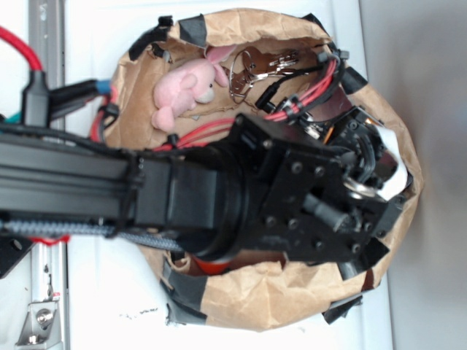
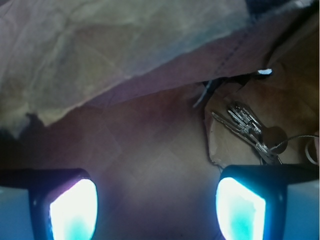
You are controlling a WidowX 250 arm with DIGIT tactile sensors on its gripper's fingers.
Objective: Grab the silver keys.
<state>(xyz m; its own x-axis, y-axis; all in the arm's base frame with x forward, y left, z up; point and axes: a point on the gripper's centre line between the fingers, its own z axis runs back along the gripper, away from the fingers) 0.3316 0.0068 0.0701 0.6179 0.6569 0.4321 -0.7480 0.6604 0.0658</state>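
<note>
The silver keys [image 1: 264, 64] lie on their ring inside the brown paper bag [image 1: 255, 299], near its upper rim and just right of the pink plush bunny [image 1: 186, 87]. In the wrist view the silver keys [image 2: 247, 127] rest on the bag's floor, just beyond my right fingertip and off to the right of the gap. My gripper [image 2: 157, 210] is open, its two glowing pads [image 2: 75, 210] wide apart with only bare paper between them. In the exterior view the gripper [image 1: 368, 182] hangs over the right side of the bag, mostly hidden by the wrist.
A folded bag wall [image 2: 125, 50] rises ahead of the fingers. Red cables [image 1: 306, 95] run over the bag beside the keys. Black tape patches [image 1: 193, 29] mark the bag's rim. A metal rail [image 1: 47, 44] runs along the left edge.
</note>
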